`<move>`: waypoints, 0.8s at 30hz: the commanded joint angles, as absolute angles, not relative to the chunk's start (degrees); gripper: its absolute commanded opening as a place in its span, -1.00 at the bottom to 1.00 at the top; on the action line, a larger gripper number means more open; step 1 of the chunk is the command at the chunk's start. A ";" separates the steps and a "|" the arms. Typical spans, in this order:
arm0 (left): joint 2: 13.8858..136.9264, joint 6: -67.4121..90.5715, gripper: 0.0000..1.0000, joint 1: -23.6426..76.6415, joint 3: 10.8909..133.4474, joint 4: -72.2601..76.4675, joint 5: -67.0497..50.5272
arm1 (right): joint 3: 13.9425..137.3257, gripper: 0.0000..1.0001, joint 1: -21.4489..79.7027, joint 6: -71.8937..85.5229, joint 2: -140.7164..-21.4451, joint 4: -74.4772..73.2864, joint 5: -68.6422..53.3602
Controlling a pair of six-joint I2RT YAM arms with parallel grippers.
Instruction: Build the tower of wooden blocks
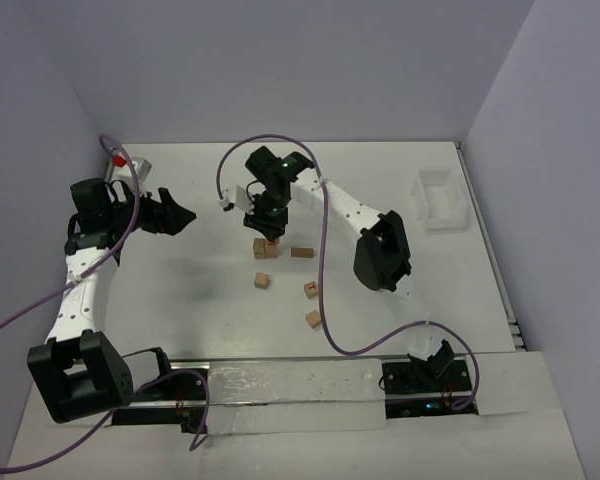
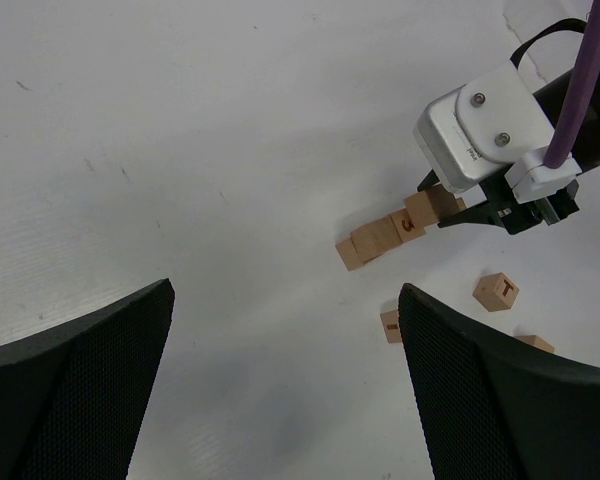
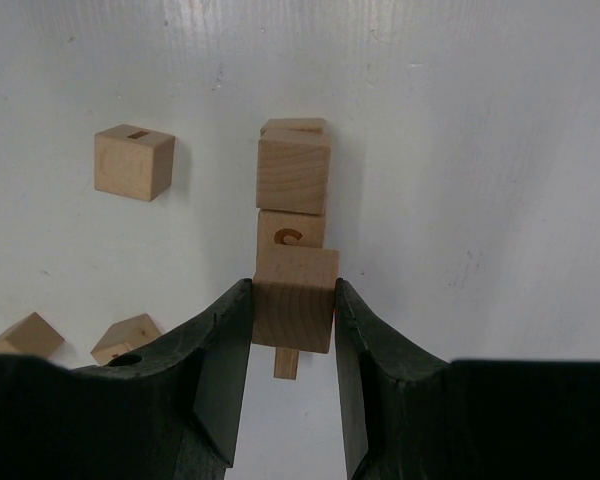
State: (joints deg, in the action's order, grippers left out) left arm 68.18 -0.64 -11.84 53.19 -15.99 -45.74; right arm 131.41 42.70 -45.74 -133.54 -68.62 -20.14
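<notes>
Clamping 1 block (image 3: 294, 298) above tower (image 3: 293, 172); 4 loose blocks (image 1: 262, 281).

Tower (image 1: 266, 248) at centre of the overhead frame, right gripper (image 1: 270, 228) directly over it. Top block (image 3: 295, 300) sits between the gripper's fingers (image 3: 220, 350), touching both. Nearest loose block (image 1: 301, 252) just right of the tower. Second block (image 1: 262, 281) below it. Third block (image 1: 310, 290) and fourth block (image 1: 313, 319) lower right, apart. Tray (image 1: 438, 200) upper right, well apart. Left gripper (image 1: 180, 215) left of the tower, apart.
</notes>
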 commanded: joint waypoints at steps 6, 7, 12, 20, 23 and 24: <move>68.12 -0.79 0.99 -12.39 53.96 -13.18 -47.90 | 133.86 -0.98 42.80 -45.79 -134.38 -68.99 -19.25; 68.12 -0.87 0.98 -12.31 53.96 -13.18 -47.82 | 133.78 -0.97 42.88 -45.79 -134.38 -68.99 -19.25; 68.12 -0.84 0.98 -12.31 53.96 -13.23 -47.81 | 133.81 -0.95 43.29 -45.48 -134.43 -68.91 -18.85; 68.12 -1.06 0.99 -12.31 53.99 -13.36 -47.79 | 134.32 -0.94 43.57 -45.33 -134.56 -69.08 -19.38; 68.22 -1.22 0.98 -12.32 54.15 -13.46 -47.72 | 134.60 -0.93 43.59 -45.18 -134.59 -69.01 -19.69; 68.28 -1.16 0.98 -12.38 54.21 -13.52 -47.72 | 134.78 -0.94 43.59 -45.18 -134.71 -69.07 -19.69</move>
